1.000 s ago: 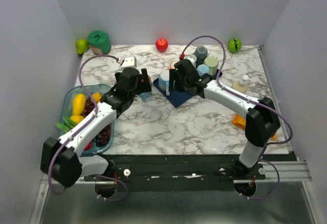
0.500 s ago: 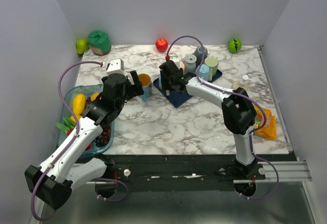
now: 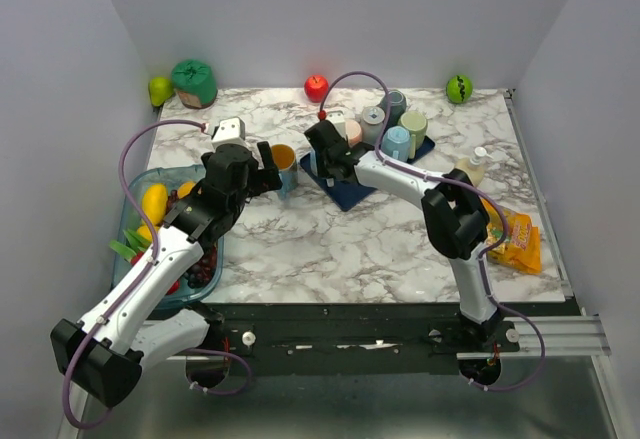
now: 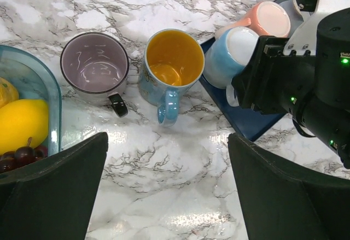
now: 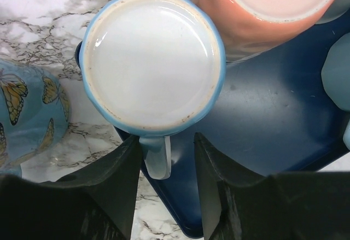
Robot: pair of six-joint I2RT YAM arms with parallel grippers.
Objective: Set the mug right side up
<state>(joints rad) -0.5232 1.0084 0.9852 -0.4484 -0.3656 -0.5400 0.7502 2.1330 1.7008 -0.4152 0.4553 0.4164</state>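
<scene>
At the near left edge of the marble surface [image 3: 330,239], a glass dish [image 3: 133,191] is holding lemons and dark grapes, while an orange snack bag [image 3: 515,241] is lying near the right edge. Past the dish, the left hand [image 4: 167,141] is hovering with its fingers spread wide and gripping nothing, above a butterfly-print mug [image 4: 174,65] with an orange inside and a grey mug [image 4: 94,65], both standing upright side by side. Just to their right, the pale blue mug [image 5: 153,59] is sitting upside down on the left corner of a navy mat [image 5: 262,120], touching an inverted pink mug [image 5: 268,10]. The right hand [image 5: 167,141] is straddling the blue mug's handle, its fingers apart on either side of it. A red apple [image 3: 316,87] is resting against the back wall.
</scene>
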